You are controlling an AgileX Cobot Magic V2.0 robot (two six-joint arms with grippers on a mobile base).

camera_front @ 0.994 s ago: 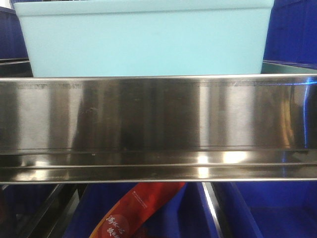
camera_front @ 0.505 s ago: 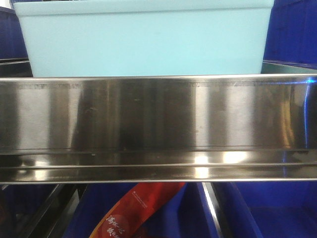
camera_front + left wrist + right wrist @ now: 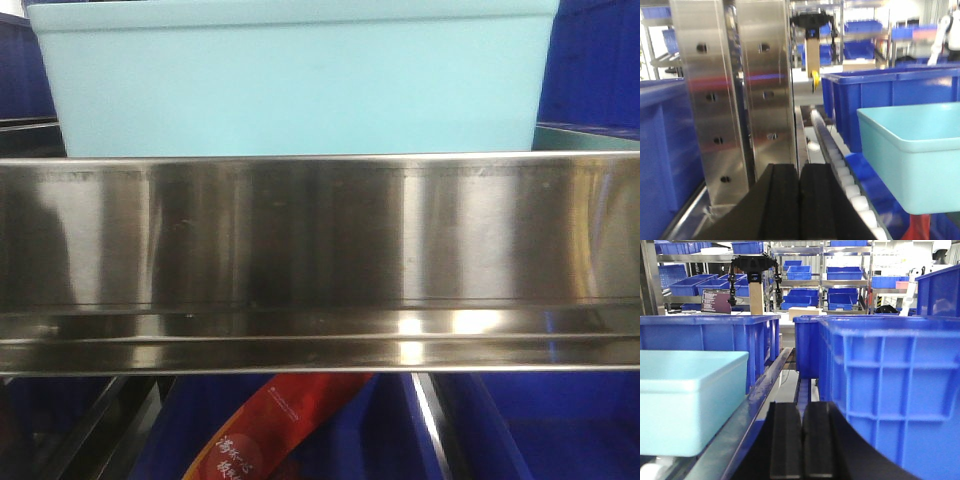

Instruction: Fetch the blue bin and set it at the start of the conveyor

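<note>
The blue bin is a pale turquoise tub standing on a shelf right behind a steel rail, filling the top of the front view. The left wrist view has it at the right, with my left gripper shut and empty to its left, apart from it. From the right wrist the bin sits at the left, and my right gripper is shut and empty to its right, between the bin and a dark blue crate. The conveyor start is out of view.
A shiny stainless shelf rail crosses the front view below the bin. Dark blue crates flank the bin. A steel upright post and white rollers lie ahead of the left gripper. A red packet lies below the rail.
The bin looks slightly larger and the rail sits a few pixels lower in the front view. Nothing else differs.
</note>
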